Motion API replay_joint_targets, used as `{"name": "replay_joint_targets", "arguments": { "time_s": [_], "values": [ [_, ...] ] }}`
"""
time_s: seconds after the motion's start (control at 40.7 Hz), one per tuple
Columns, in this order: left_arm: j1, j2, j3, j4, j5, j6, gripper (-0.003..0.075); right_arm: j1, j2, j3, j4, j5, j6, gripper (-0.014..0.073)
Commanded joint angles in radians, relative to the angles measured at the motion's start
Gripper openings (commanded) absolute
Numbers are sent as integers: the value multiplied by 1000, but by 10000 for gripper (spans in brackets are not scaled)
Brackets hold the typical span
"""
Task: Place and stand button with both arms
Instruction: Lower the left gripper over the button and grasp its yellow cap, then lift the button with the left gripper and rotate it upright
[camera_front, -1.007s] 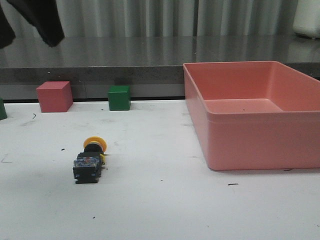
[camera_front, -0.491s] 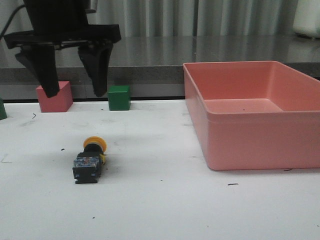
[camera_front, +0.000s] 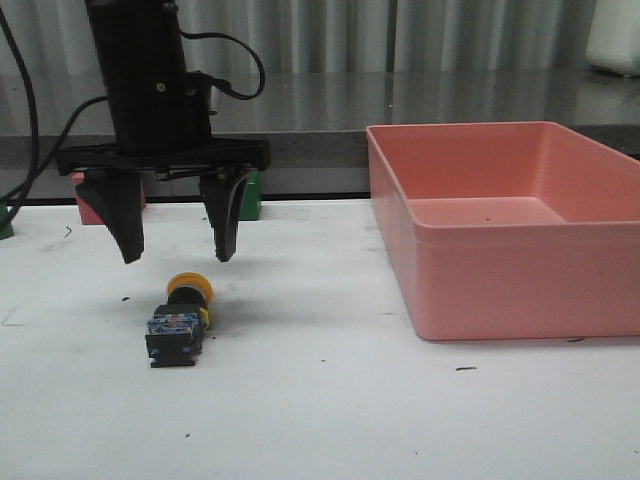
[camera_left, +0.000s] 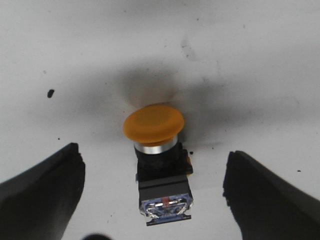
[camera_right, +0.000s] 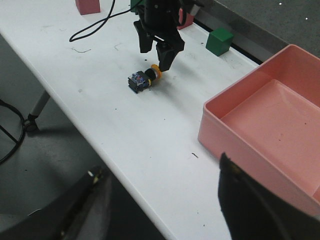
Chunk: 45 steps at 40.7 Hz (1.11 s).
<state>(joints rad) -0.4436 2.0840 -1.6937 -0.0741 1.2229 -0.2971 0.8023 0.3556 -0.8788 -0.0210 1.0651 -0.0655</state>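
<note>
light: shining soft from above | shadow: lying dark around the button (camera_left: 159, 165) (under the open left gripper (camera_front: 175, 255)) | blur: showing slightly everywhere

A white tabletop (camera_front: 320, 420), flecked with small dark marks, fills the lower frame. The button (camera_front: 180, 320) lies on its side at lower left, yellow cap toward the back. A pink cube (camera_front: 92, 195) and green cube (camera_front: 248, 195) sit at the far edge, upper left. A large pink bin (camera_front: 510, 270) rests at right.

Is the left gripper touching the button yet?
Apart. The left wrist view shows the left gripper open, bare table between each jaw and the button, which lies on its side.
</note>
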Motion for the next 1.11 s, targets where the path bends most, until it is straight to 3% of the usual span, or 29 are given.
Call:
{"name": "replay_joint_targets", "arguments": {
  "time_s": [0.0, 0.344, 0.442, 0.639, 0.737, 1.081],
  "values": [
    [-8, -26, -33, -15, 38, -15, 545, 0, 11, -19, -4, -71, -8, 477],
    [-8, 49, -38, -36, 36, -35, 541, 0, 11, -19, -4, -71, -8, 477],
    [-8, 51, -38, -40, 31, -35, 471, 0, 11, -19, -4, -71, -8, 477],
    [-8, 51, -42, -41, 29, -35, 255, 0, 11, -19, -4, -71, -8, 477],
    [-6, 51, -53, -41, 29, -35, 195, 0, 11, -19, -4, -71, -8, 477],
    [-6, -60, -87, 49, 41, 26, 178, 0, 11, -19, -4, -71, -8, 477]
  ]
}}
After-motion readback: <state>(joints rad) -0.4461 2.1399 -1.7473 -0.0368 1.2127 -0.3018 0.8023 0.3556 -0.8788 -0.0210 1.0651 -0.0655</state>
